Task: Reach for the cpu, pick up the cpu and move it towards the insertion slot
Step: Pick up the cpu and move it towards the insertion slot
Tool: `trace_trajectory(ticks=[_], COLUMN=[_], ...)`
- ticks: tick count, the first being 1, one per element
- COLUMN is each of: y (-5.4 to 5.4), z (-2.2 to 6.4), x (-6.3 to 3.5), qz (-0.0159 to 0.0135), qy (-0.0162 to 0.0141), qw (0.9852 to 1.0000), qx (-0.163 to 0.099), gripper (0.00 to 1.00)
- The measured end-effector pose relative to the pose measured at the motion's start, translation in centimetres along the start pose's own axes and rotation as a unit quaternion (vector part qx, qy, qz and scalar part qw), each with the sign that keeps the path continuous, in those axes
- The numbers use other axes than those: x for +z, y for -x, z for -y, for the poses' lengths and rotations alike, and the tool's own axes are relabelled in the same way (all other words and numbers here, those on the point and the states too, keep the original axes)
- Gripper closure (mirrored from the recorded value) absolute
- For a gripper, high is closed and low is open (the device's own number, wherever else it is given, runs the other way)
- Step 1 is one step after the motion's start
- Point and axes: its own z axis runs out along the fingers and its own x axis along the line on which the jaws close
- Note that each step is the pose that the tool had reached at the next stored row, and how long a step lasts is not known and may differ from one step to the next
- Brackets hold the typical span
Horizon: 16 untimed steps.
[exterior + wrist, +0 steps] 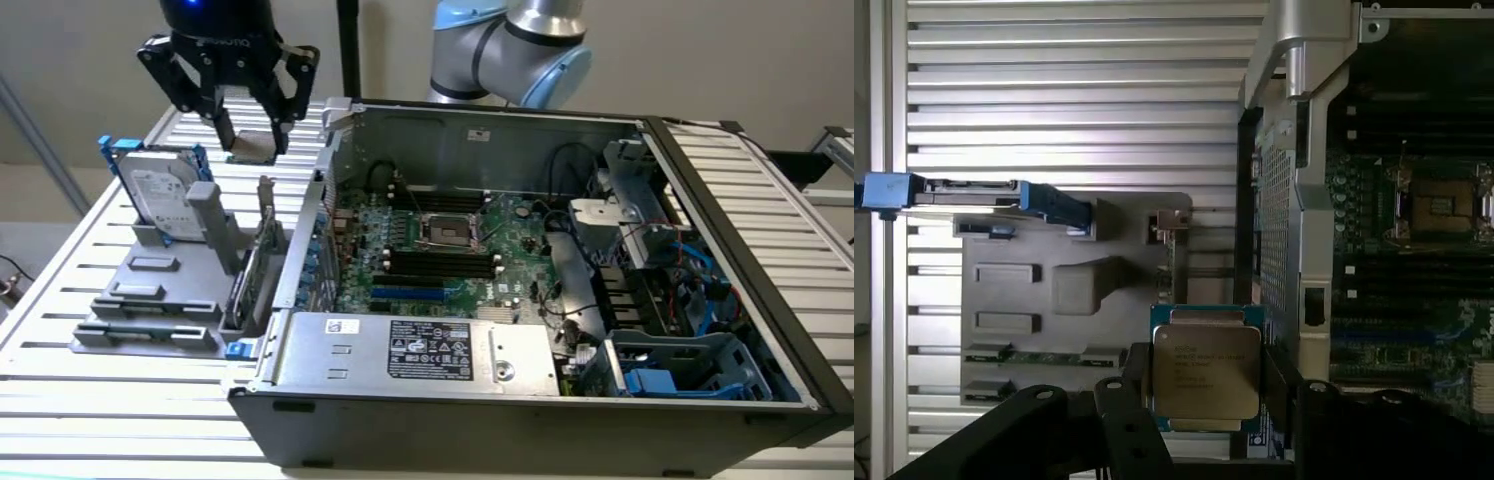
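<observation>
Plain pale wall (pixel 721 60) behind. Work surface is a slatted aluminium table (pixel 80 250), ribs running across, catching bright glare. Dark vertical post (pixel 350 45) at the back. Possibly another metal frame (pixel 834 150) at the exterior view's right edge.

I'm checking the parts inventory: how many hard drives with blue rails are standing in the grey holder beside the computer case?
1. The hard drive stands upright at the far end of the grey holder, on the exterior view's left of the case. The gripper holds the cpu above it.
</observation>
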Motion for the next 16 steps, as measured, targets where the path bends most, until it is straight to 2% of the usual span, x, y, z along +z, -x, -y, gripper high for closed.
trace_trajectory(ticks=[7, 16], y=[3.2, 7.3], z=[-0.03, -0.07], x=[-0.11, -0.2], qz=[0.0001, -0.0001], qy=[0.0047, 0.0081], qw=[1.0, 1.0], qx=[0.0, 0.0], gripper=[0.45, 0.45])
